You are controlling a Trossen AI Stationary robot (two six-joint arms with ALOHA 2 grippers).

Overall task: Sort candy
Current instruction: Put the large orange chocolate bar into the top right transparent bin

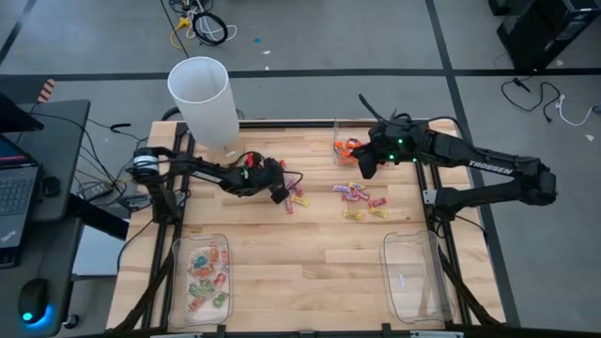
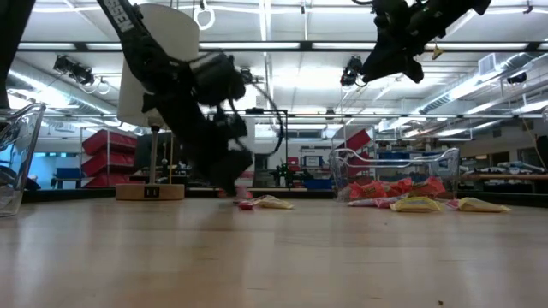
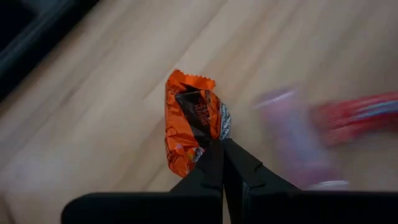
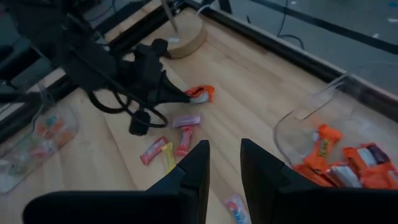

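Note:
My left gripper [image 1: 282, 194] is low over the middle of the table and shut on an orange-wrapped candy [image 3: 189, 121], also seen in the right wrist view [image 4: 200, 93]. Loose pink-and-yellow candies lie flat on the wood just to its right [image 1: 297, 198] and farther right [image 1: 362, 202]. My right gripper [image 1: 362, 167] hangs open, raised above the table [image 2: 390, 64], next to the far clear tray [image 4: 311, 112]. That tray holds several orange candies [image 4: 348, 158]. My left gripper pinches the orange candy between its two fingertips [image 3: 214, 155], at one end of the wrapper [image 3: 199, 149]. The fingers slant down from the table's left. The rest of the candy sticks out beyond the tips; whether it is clear of the wood I cannot tell.
A tall white cylinder [image 1: 202, 94] stands on a round wooden base [image 4: 183, 37] at the far left. A clear tray with mixed candies [image 1: 178, 253] sits at the near left. A second clear tray [image 1: 413, 244] sits at the near right. Bare wood lies between the two.

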